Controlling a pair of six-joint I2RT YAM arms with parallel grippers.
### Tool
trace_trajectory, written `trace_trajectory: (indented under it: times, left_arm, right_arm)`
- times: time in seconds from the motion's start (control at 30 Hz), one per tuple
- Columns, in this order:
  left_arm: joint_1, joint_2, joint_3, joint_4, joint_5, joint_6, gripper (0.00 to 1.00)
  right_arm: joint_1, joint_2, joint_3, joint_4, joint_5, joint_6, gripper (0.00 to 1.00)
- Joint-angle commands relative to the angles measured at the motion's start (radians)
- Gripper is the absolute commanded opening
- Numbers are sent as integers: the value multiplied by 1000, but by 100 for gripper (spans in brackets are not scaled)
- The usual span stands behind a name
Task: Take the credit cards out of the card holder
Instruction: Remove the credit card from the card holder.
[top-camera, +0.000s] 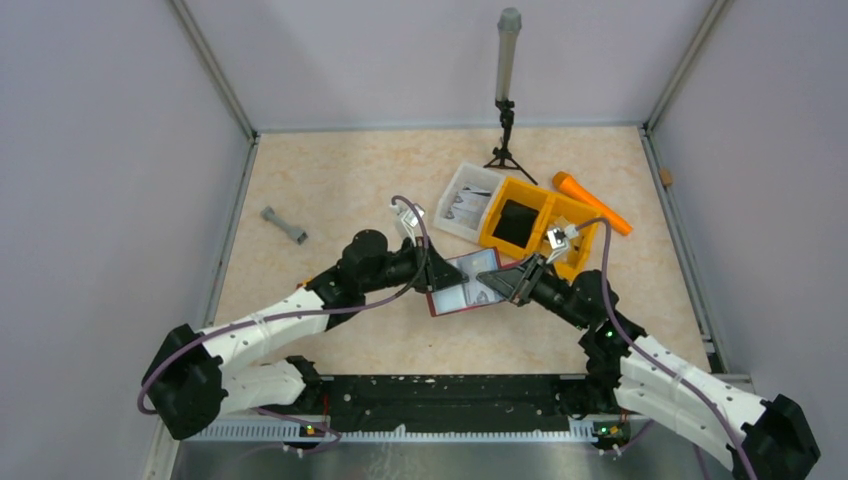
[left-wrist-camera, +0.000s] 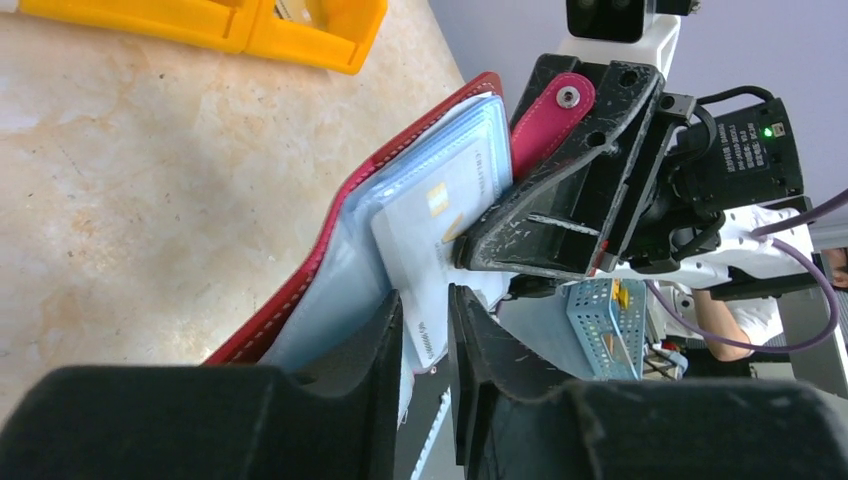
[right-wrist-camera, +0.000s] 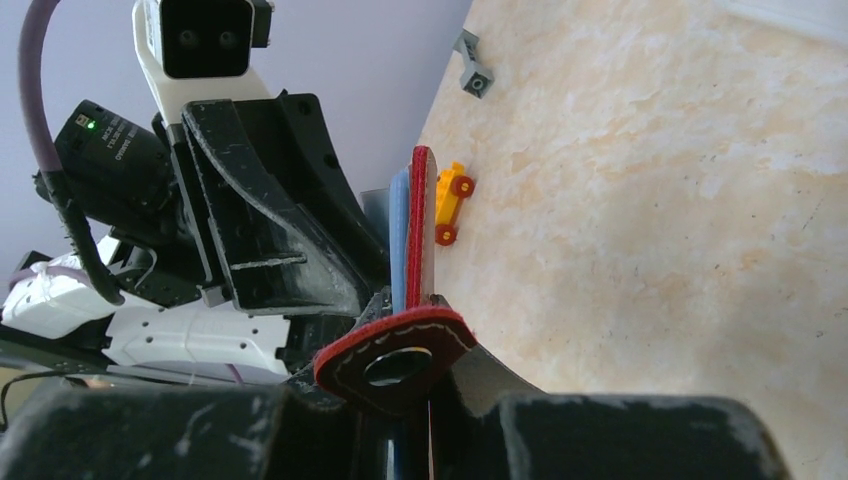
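Left wrist: credit cards (left-wrist-camera: 425, 235) in card holder (left-wrist-camera: 300, 290) at left gripper (left-wrist-camera: 425, 320) tips

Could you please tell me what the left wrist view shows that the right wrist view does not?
Only the left wrist view: the pale whitish credit cards in clear sleeves and a yellow-orange plastic bin. Only the right wrist view: a small yellow toy car with red wheels and a small grey plastic part. Both: the dark red leather-like card holder, clamped in the right tool, and the beige marbled table.
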Motion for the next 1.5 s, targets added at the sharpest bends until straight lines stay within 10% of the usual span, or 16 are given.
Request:
trace_trajectory:
  times: [0.0,0.27,0.83,1.13,1.47]
  left_arm:
    - [0,-14,17,-41,-36,14,28]
    - [0,44,26,7,39,-19,42]
    - [24,112,-90,528,233,-233,0]
    - [96,38,-154,531,254,-250,0]
    - [105,6,-169,499,259,-236,0]
  right_arm:
    - [-5,-43,-5,88,-9,33,0]
    - [-5,-51,-14,107,-3,63,0]
    - [-5,5,-48,247,-58,147,0]
    - [-24,-56,-88,253,-27,166,39]
    - [-53,-47,-130,343,-49,237,22]
